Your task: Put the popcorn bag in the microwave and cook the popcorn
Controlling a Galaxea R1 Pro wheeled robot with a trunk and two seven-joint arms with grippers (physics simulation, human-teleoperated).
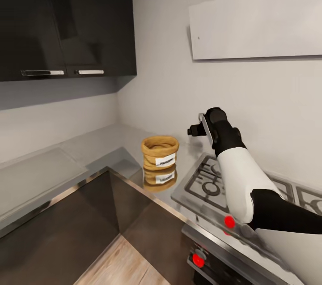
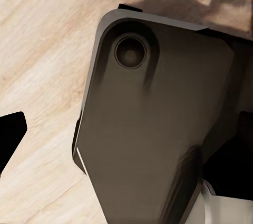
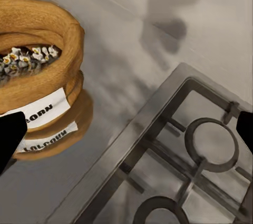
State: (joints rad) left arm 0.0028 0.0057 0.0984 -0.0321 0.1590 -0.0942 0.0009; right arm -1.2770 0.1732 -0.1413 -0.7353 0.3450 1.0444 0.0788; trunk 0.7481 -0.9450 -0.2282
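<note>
One popcorn bag (image 1: 160, 153) stands upright on the grey glossy surface (image 1: 89, 146), near the corner of the walls and just beside the gas hob (image 1: 210, 184), its white label facing outward. Pale popcorn (image 3: 26, 58) kernels lie heaped inside the rolled rim. The right claw (image 1: 197, 129) hangs above the hob's edge, near the bag and apart from it; its dark fingertips (image 3: 10, 134) sit at opposite edges of the wrist view, spread wide. The left wrist camera looks down on wooden floor (image 2: 42, 50) and a dark robot part (image 2: 153, 129); I cannot tell that claw's state.
</note>
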